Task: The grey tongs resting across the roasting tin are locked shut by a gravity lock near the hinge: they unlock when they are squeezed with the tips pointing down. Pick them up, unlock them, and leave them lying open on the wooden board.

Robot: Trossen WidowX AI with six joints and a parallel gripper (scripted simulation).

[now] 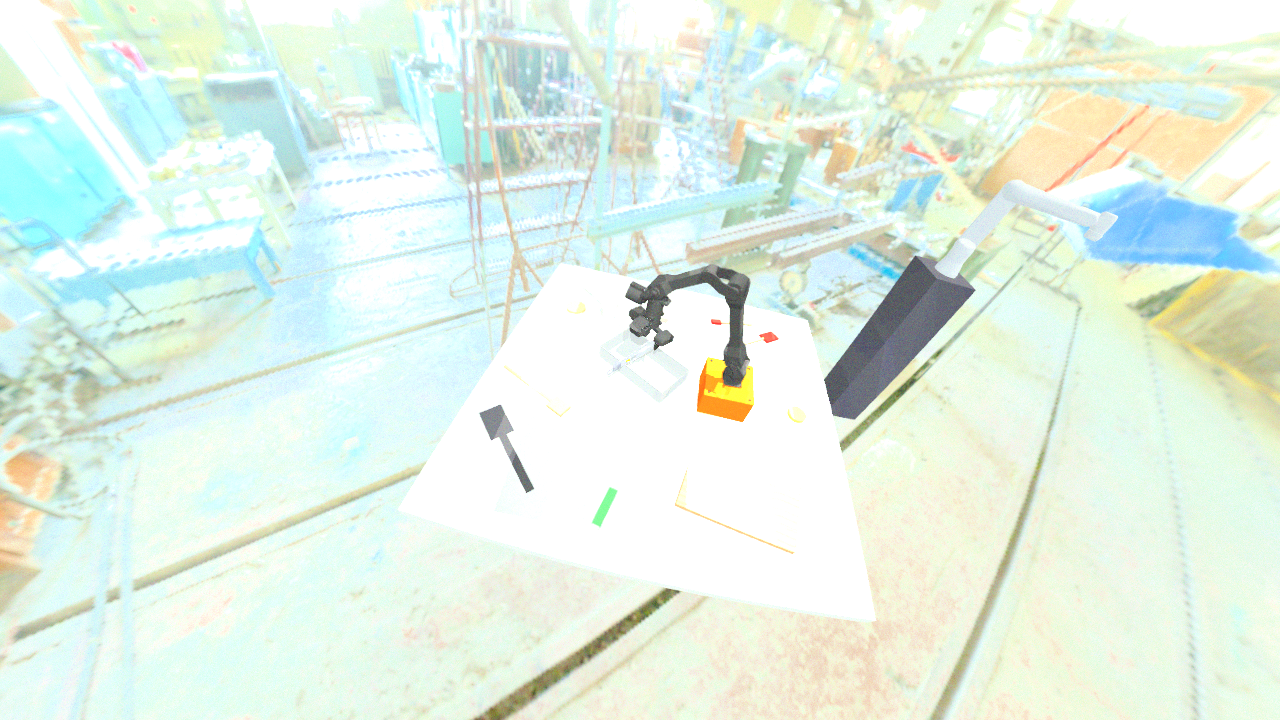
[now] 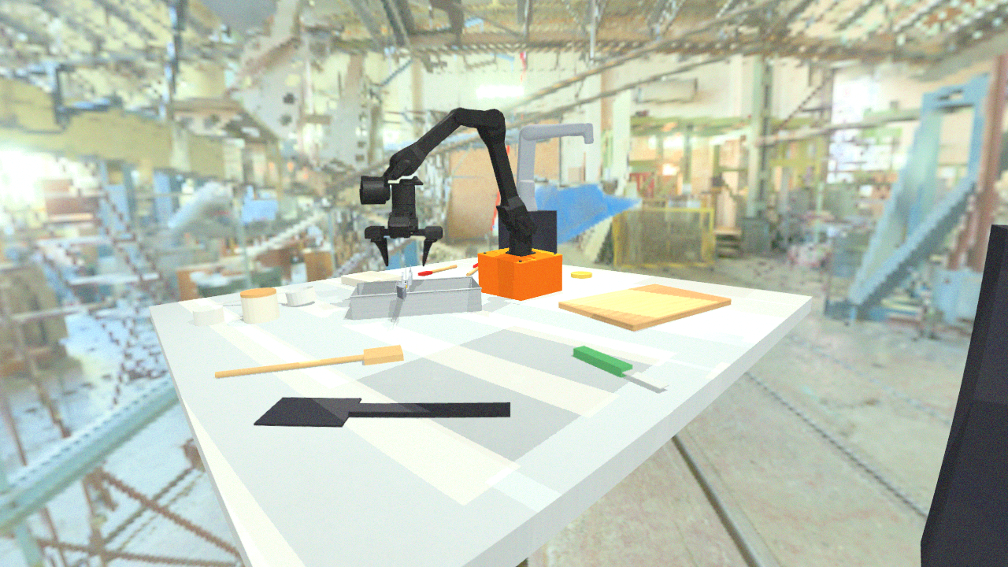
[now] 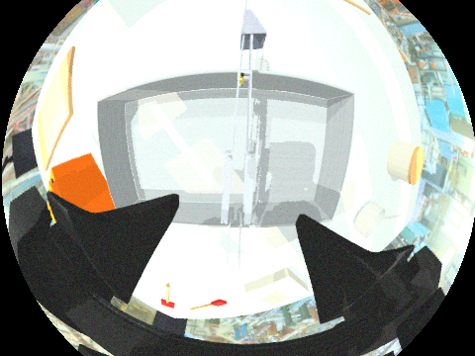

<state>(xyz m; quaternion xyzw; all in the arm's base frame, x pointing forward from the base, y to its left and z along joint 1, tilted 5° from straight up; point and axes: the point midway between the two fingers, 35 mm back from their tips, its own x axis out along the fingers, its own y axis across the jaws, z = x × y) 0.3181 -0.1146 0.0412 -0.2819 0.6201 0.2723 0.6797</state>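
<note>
The grey tongs (image 2: 401, 290) (image 3: 245, 138) (image 1: 630, 360) lie shut across the grey roasting tin (image 2: 440, 301) (image 3: 113, 138) (image 1: 663, 385), and their hinge end sticks out past the tin's near wall. My gripper (image 2: 405, 257) (image 3: 239, 212) (image 1: 649, 337) is open and empty. It points straight down and hangs a little above the tongs, with one finger on either side of them in the wrist view. The wooden board (image 2: 642, 304) (image 1: 725, 514) (image 3: 58, 109) lies flat on the table, to the right of the arm's orange base (image 2: 520, 274) (image 1: 725, 390).
A black spatula (image 2: 380, 410), a wooden spatula (image 2: 309, 363) and a green-handled knife (image 2: 601, 358) lie on the front of the table. Small cups (image 2: 258, 304) stand left of the tin. Red-tipped utensils (image 2: 436, 269) lie behind it. A dark pillar (image 1: 895, 335) stands beside the table.
</note>
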